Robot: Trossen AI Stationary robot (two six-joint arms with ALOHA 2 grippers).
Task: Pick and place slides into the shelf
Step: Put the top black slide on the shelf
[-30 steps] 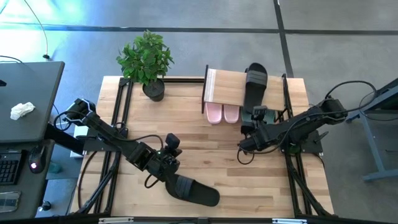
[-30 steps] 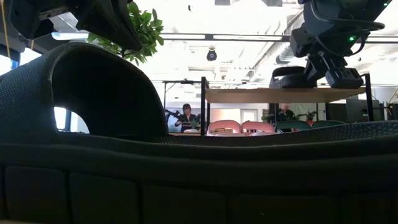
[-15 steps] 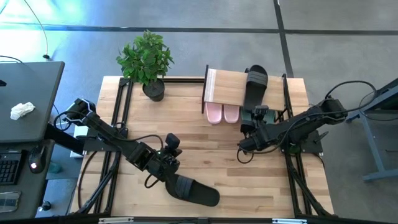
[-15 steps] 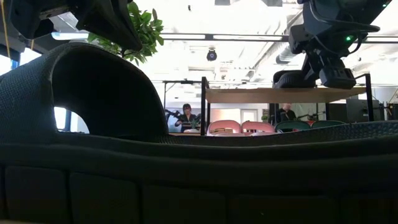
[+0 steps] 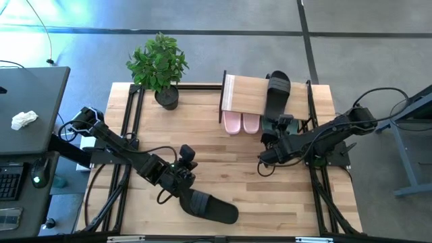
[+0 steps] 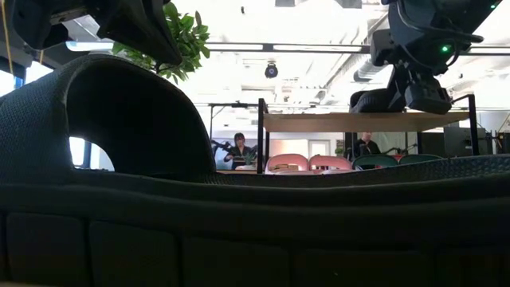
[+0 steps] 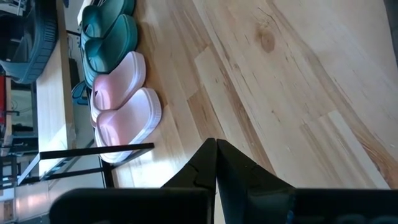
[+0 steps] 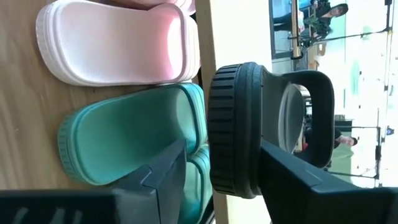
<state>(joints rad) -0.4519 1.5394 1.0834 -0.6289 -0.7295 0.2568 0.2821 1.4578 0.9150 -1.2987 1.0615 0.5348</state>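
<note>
The shelf [image 5: 244, 94] stands at the table's far edge, and one black slide [image 5: 277, 94] lies on its board, heel toward the near edge. Two pink slides [image 5: 241, 123] and two teal slides [image 8: 130, 143] rest on the table under the board. My right gripper [image 8: 224, 149] is open, a finger on each side of that slide's heel [image 8: 233, 124]. A second black slide [image 5: 212, 208] lies flat near the table's front edge. My left gripper [image 5: 183, 182] is shut and stands over this slide's left end. My left gripper hangs clear in the air, its fingers pointing over bare wood. My right gripper comes level from the near side. One finger [image 8: 298, 177] lies close to the footbed; whether it touches, I cannot tell.
A potted plant [image 5: 160, 67] stands at the table's far left corner. A dark desk [image 5: 27, 108] with a crumpled white tissue is beyond the left edge. Bare wood lies in the table's middle [image 5: 223, 162]. People sit in the room behind [image 6: 239, 147].
My right gripper has opened at the heel of the black slide on the shelf and let it go. The slide stays lying on the board.
</note>
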